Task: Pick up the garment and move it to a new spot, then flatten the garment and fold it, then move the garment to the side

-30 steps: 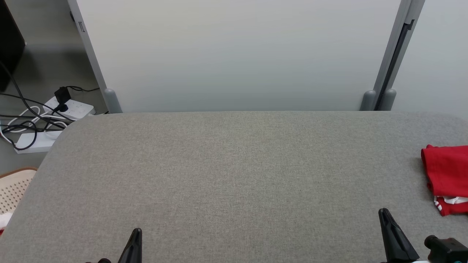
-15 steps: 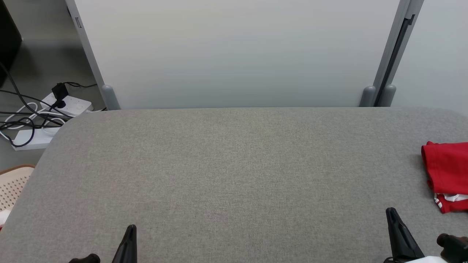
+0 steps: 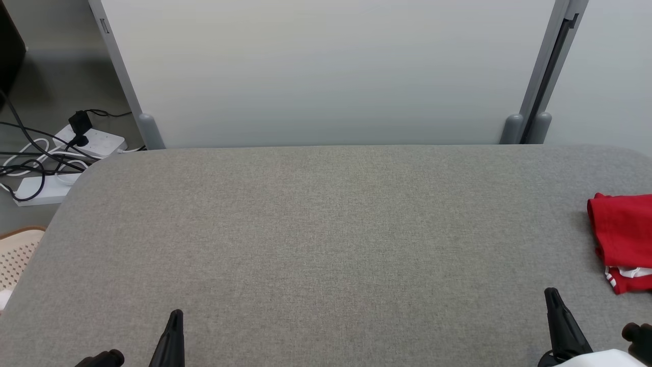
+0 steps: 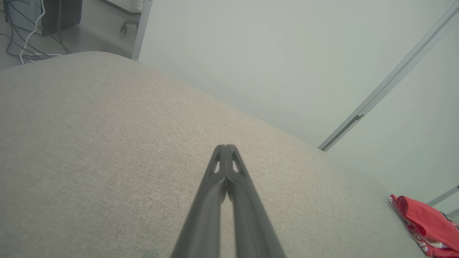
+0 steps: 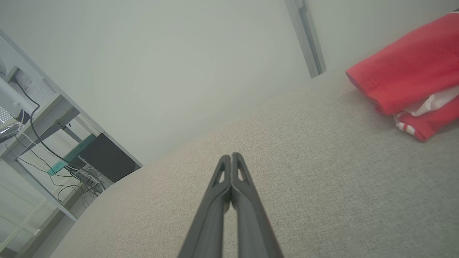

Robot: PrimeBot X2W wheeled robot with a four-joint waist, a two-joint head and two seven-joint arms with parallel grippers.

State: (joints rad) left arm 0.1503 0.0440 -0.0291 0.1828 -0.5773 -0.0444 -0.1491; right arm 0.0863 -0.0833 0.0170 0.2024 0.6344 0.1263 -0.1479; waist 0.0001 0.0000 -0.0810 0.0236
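Note:
The garment (image 3: pixel 624 239) is red with white trim, folded into a small bundle at the right edge of the grey table (image 3: pixel 326 229). It also appears at the lower right of the left wrist view (image 4: pixel 423 224) and the upper right of the right wrist view (image 5: pixel 408 82). My left gripper (image 3: pixel 175 313) sits at the lower left, shut and empty, its fingers pressed together (image 4: pixel 226 147). My right gripper (image 3: pixel 551 293) is at the lower right, shut and empty (image 5: pixel 231 156), a short way in front and left of the garment.
A pale partition wall (image 3: pixel 326 71) stands behind the table. Power strips and cables (image 3: pixel 56 158) lie on the floor at the far left. A perforated beige basket (image 3: pixel 15 255) sits beside the table's left edge.
The head camera has tilted slightly, shifting the whole scene a little upward. Both grippers stay shut low in the view, and the garment lies as before.

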